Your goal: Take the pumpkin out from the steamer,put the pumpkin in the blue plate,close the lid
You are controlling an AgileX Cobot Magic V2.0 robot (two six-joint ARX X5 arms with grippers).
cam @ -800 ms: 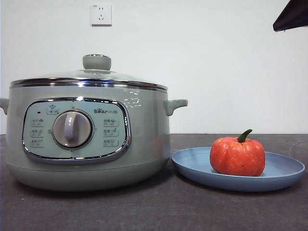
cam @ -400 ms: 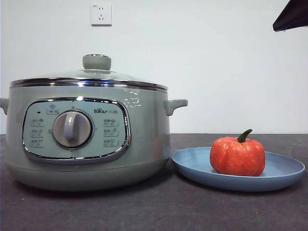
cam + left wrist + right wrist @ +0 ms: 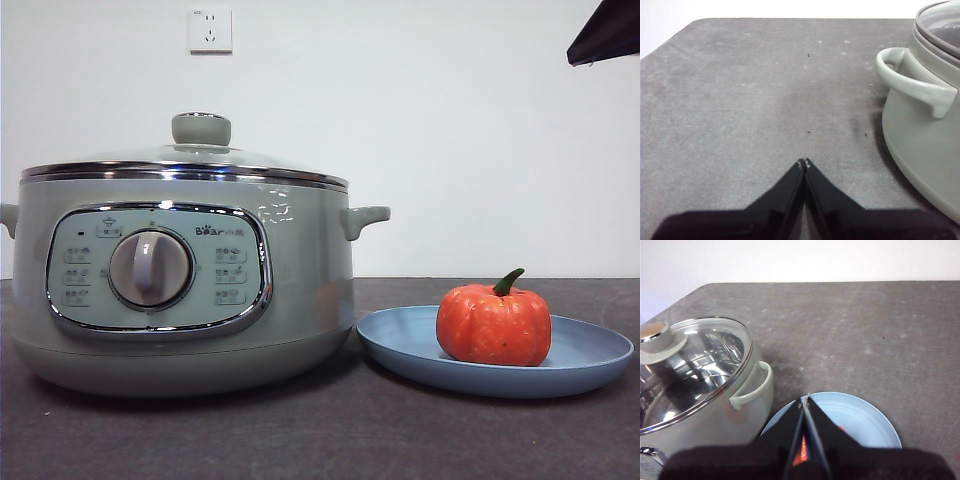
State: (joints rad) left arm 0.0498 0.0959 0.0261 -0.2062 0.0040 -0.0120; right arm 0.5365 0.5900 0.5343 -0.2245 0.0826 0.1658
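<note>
Nothing moved, pumpkin (image 3: 493,326) on blue plate (image 3: 400,340) under right gripper (image 3: 805,399)

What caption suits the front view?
Pumpkin on the blue plate beside the steamer, lid on.

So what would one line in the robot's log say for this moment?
pumpkin: on blue plate | lid: on steamer | left gripper: shut, beside steamer | right gripper: shut, above plate

Steamer and plate side by side on the surface

The lid (image 3: 190,160) sat on the steamer (image 3: 180,280); just right of it, the pumpkin (image 3: 493,324) rested on the blue plate (image 3: 400,345), both on the surface (image 3: 320,440).
</note>
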